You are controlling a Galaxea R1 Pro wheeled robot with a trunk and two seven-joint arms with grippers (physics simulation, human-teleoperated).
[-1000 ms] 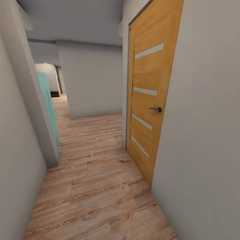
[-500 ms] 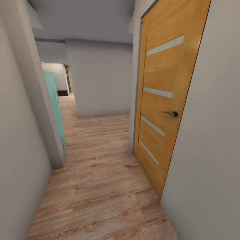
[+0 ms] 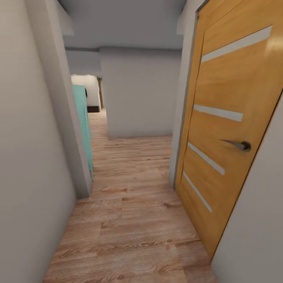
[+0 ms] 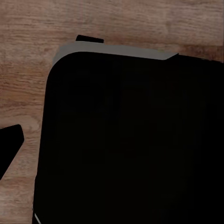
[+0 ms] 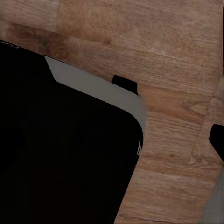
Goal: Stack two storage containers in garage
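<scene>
Robot's in a narrow hallway, light wood-plank floor (image 3: 129,220) underfoot. No bins in sight from where it stands, so I can't say where the two storage containers are right now.

Head view: orange-wood door (image 3: 224,129) on the right, closed in its frame, four pale horizontal strips across it, grey lever handle (image 3: 237,145) near its right edge. Pale grey wall (image 3: 31,157) close on the left, ending in a corner post. Just past that post, a teal panel (image 3: 83,122) stands upright against the left side. Straight ahead a plain grey wall block (image 3: 139,94) closes off the corridor; the plank floor runs on past its left side toward a brighter opening further back, with a dark strip at the base of the far wall there.

Left wrist view: looks down at a large black rounded body with a grey rim (image 4: 116,49), the robot's own bulk, plank floor around it. A dark tip (image 4: 9,142) pokes in at the picture's edge, too little of it to read.

Right wrist view: same sort of thing, black body with grey edge (image 5: 93,86) over the planks, a dark sliver (image 5: 218,140) at the edge.

Pincer state, both arms: cannot tell from any of this.
</scene>
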